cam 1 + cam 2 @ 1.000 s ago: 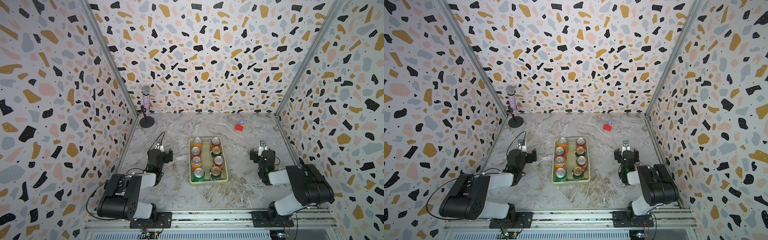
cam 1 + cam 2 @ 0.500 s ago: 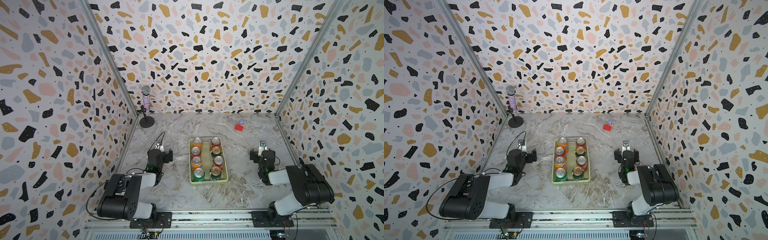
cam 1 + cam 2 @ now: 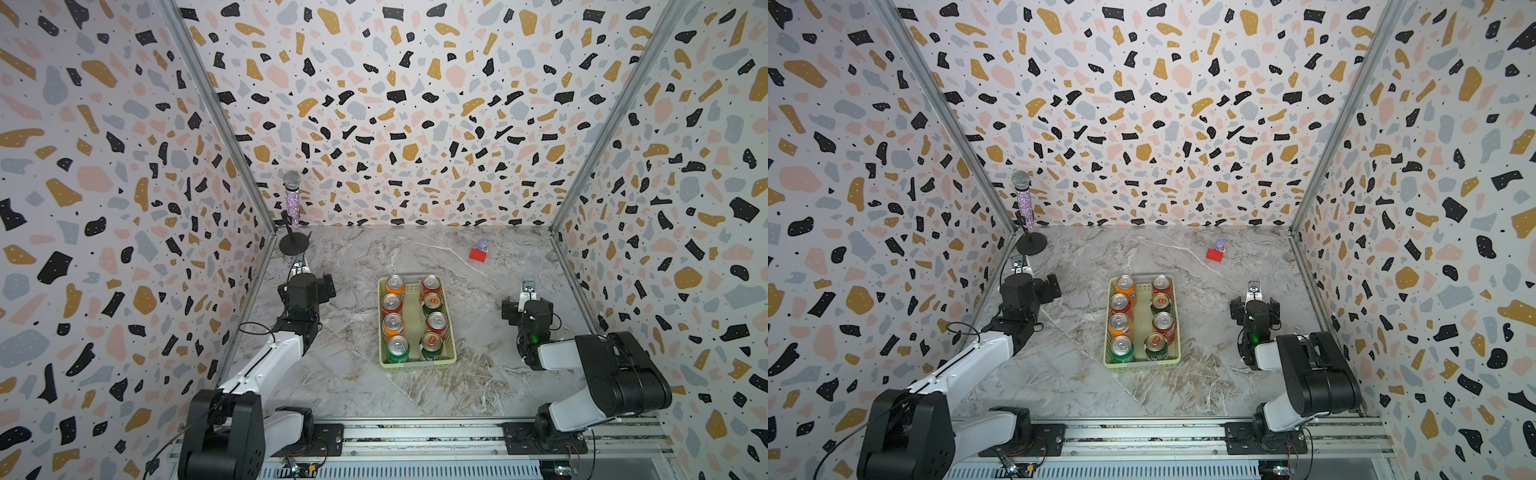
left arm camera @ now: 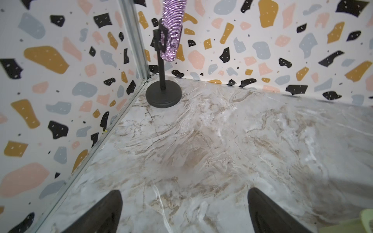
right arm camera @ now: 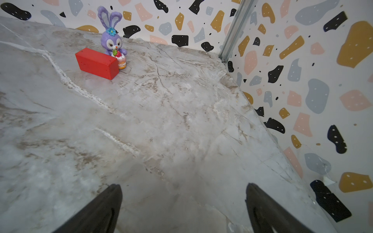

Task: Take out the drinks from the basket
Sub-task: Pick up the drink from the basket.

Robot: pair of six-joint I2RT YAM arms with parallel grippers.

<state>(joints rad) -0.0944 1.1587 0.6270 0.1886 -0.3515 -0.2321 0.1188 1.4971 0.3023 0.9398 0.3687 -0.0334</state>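
Observation:
The pale green basket (image 3: 417, 365) (image 3: 1142, 365) lies mid-table in both top views. Several drinks stand upright in it in two rows: orange (image 3: 395, 284), red (image 3: 431, 284), bright green (image 3: 398, 345) and dark green (image 3: 431, 343) cans. My left gripper (image 3: 308, 287) (image 4: 184, 193) rests low, left of the basket and apart from it. Its jaws are open over bare marble. My right gripper (image 3: 525, 307) (image 5: 183, 186) sits low to the right of the basket, open and empty. One corner of the basket (image 4: 365, 219) shows in the left wrist view.
A glittery microphone (image 3: 292, 199) on a black round stand (image 4: 163, 93) occupies the back left corner. A small red block (image 3: 478, 254) (image 5: 96, 63) and a purple rabbit figure (image 5: 112, 40) sit at the back right. Patterned walls close three sides.

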